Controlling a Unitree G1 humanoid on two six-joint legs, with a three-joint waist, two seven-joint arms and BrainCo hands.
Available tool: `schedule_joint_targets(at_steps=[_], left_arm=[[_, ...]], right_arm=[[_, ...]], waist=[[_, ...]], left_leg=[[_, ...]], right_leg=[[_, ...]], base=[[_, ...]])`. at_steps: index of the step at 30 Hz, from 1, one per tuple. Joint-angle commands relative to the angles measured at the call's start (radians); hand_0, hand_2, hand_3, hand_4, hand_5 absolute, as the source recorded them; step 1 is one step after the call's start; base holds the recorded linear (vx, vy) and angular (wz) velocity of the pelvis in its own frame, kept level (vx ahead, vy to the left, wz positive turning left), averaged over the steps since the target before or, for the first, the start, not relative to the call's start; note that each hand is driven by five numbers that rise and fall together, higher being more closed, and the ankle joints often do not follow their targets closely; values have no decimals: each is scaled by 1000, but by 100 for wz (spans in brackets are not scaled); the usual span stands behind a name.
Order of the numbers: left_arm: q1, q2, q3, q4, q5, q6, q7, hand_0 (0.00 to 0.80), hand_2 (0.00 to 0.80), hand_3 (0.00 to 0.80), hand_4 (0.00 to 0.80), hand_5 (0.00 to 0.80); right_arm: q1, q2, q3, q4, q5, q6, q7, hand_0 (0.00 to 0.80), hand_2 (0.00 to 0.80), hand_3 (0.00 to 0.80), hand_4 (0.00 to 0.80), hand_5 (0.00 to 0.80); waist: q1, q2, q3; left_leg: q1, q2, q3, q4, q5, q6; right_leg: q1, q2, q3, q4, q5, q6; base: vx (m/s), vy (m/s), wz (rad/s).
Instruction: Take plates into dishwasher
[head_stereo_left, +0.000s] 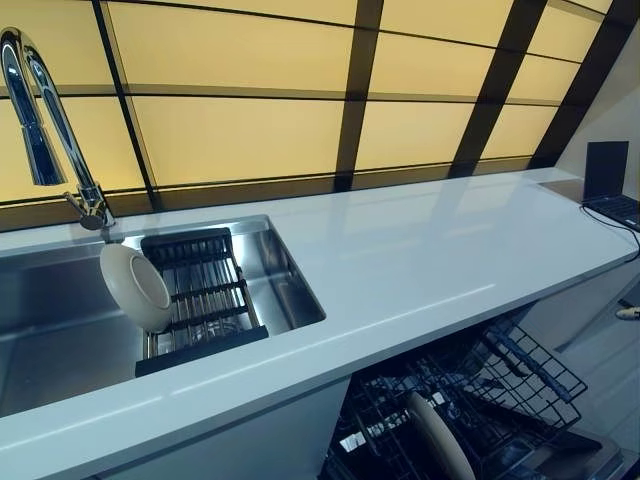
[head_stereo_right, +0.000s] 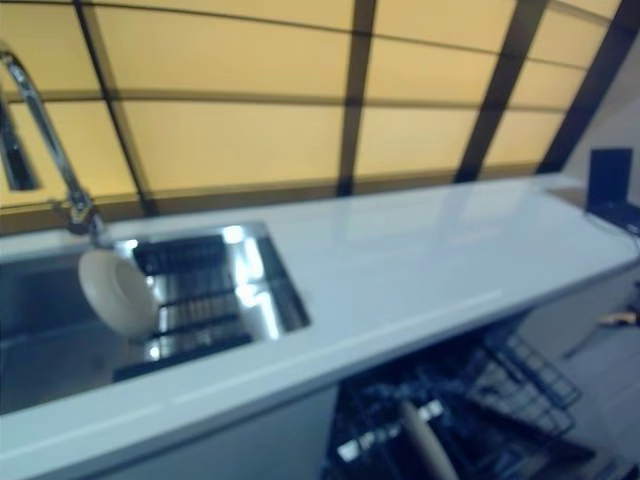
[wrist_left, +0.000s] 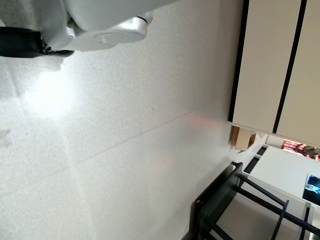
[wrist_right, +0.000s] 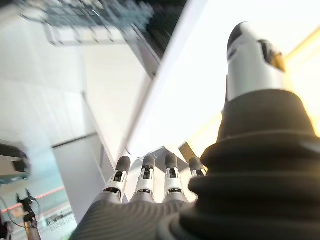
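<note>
Two plates were in sight from my remote station: one cream plate (head_stereo_left: 136, 288) stood on edge in the black drying rack (head_stereo_left: 200, 300), which sat in the steel sink (head_stereo_left: 60, 330) beneath the chrome faucet (head_stereo_left: 45, 120), and a second plate (head_stereo_left: 440, 435) stood upright in the dark wire dishwasher rack (head_stereo_left: 470, 410), pulled out below the white countertop (head_stereo_left: 420, 260). The two plates were well apart, the first at the robot's left, the second low and towards its right. A laptop (head_stereo_left: 608, 180) sat at the far right end of the counter, before the yellow panelled wall (head_stereo_left: 250, 120). Only the tips of the right hand appeared in the head views, at the right edge. I saw the right hand (wrist_right: 150, 195) clearly only through its own wrist camera, its fingers (wrist_right: 145, 177) straight and side by side, its thumb (wrist_right: 250, 55) raised apart, holding nothing. The left wrist camera showed me speckled floor (wrist_left: 125, 140) and a dark frame (wrist_left: 235, 210), but no left hand.
</note>
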Motion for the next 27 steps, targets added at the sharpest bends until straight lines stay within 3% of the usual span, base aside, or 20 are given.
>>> schedule_joint_targets(at_steps=[1,7,11,14,18,21,24,26,27], left_arm=[[-34,23,-30,38,-41,0,18,0,0,0,0,0],[-40,24,-35,43,-43,5,19,0,0,0,0,0],[-39,23,-41,43,-39,6,18,0,0,0,0,0],[-41,18,-49,38,-43,8,21,0,0,0,0,0],[-46,9,-67,23,-39,14,24,0,0,0,0,0],[-47,11,-71,19,-41,16,24,0,0,0,0,0],[-47,11,-76,13,-37,25,30,0,0,0,0,0],[-46,8,-75,13,-37,25,31,0,0,0,0,0],[-48,10,-77,9,-31,29,34,0,0,0,0,0]], right_arm=[[-149,-92,69,-5,13,-31,-110,0,0,0,0,0],[-269,-106,160,-7,44,-55,-158,0,0,0,0,0],[-401,-97,267,-68,39,-143,-196,0,0,0,0,0],[-495,-69,349,-120,24,-163,-252,0,0,0,0,0],[-611,-35,443,-129,-39,-218,-293,0,0,0,0,0],[-637,-28,469,-143,-54,-216,-300,0,0,0,0,0],[-742,4,588,-179,-124,-238,-287,0,0,0,0,0],[-761,7,609,-177,-128,-245,-284,0,0,0,0,0],[-784,22,647,-188,-208,-267,-290,0,0,0,0,0]], waist=[[44,-55,-17],[60,-63,-25],[84,-70,-33],[100,-72,-36],[129,-74,-34],[135,-76,-34],[155,-84,-35],[155,-82,-35],[168,-89,-34]], left_leg=[[18,-15,-78,-1,-70,23],[17,-18,-90,-1,-69,23],[20,-23,-106,-1,-69,27],[21,-27,-117,-1,-68,30],[16,-30,-136,-1,-66,29],[14,-31,-141,-1,-65,29],[11,-38,-160,-1,-64,31],[11,-39,-162,-1,-63,32],[9,-42,-168,-1,-63,32]], right_leg=[[10,-33,-13,2,13,72],[17,-35,-28,2,10,72],[28,-39,-47,2,6,72],[35,-41,-61,2,3,71],[43,-45,-84,2,-2,73],[44,-46,-89,2,-2,73],[48,-50,-107,2,-3,74],[49,-50,-110,2,-3,74],[51,-52,-116,2,-3,74]], base=[[-6,20,3],[4,9,7],[8,4,3],[29,13,6],[1,4,22],[-7,-1,14],[8,15,13],[15,16,9],[14,6,22]])
